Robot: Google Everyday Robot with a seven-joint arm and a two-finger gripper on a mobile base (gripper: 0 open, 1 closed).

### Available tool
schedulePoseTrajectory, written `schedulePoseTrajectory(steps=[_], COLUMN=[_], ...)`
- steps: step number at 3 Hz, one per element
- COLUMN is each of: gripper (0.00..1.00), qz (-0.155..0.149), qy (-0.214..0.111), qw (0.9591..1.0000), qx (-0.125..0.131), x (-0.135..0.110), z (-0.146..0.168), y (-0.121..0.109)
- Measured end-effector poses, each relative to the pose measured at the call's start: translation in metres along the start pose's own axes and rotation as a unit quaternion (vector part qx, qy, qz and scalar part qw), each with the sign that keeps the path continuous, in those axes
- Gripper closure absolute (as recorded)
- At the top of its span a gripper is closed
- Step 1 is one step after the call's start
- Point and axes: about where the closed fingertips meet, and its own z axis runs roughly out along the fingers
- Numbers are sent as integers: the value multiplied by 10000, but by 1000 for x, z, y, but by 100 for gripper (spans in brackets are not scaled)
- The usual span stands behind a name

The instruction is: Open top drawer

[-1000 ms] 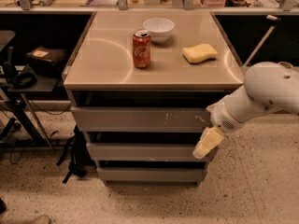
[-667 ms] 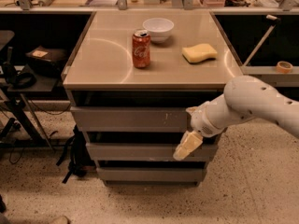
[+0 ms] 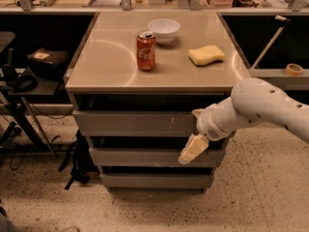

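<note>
The top drawer (image 3: 130,123) is a wide grey metal front just under the tabletop, with small white scratches right of centre. It looks closed, level with the cabinet frame. Two shorter grey drawer fronts sit below it. My gripper (image 3: 192,150) hangs from the white arm (image 3: 260,108) that reaches in from the right. It points down and left, in front of the gap between the top drawer and the second drawer (image 3: 145,157), near the right end.
On the tabletop (image 3: 106,62) stand a red cola can (image 3: 146,50), a white bowl (image 3: 163,30) and a yellow sponge (image 3: 206,55). A black stand with cables (image 3: 24,81) is at the left. A side shelf with a tape roll (image 3: 292,69) is at the right.
The arm has moved left across the drawer fronts, and the gripper has come from the cabinet's right edge to lie in front of the drawers. The drawer has not moved.
</note>
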Motion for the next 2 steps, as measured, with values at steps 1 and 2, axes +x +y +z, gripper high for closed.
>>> schedulePoseTrajectory(steps=[1, 2], gripper=[0, 0], qz=[-222, -418], qy=[323, 792], qw=[9992, 9938], qx=[75, 658], x=[1, -6], z=[19, 47], y=[-19, -85])
